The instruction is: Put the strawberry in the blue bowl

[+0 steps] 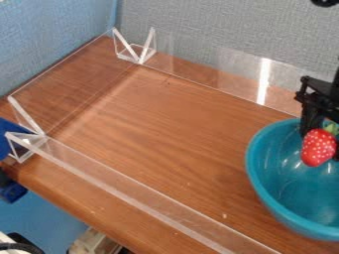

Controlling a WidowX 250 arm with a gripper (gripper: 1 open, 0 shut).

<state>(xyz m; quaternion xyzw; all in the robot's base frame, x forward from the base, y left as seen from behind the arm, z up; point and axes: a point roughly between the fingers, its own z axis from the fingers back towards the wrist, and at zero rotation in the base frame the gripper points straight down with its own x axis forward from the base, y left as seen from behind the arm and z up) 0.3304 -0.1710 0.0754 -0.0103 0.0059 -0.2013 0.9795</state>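
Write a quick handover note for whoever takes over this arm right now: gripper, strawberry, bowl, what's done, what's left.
Gripper: shut on the strawberry, pointing down.
Strawberry: held in the air over the blue bowl, inside its rim as the camera sees it, not yet on the bottom.
Blue bowl: on the wooden table, at the right edge of the view, nothing lying in it.
Done: strawberry picked up and brought over the bowl.
Left: open the gripper to drop it in, then pull away.

Glossy smooth blue bowl (284,193), polished wood-grain table (159,129), clear acrylic walls (93,169), matt black hand (322,127)
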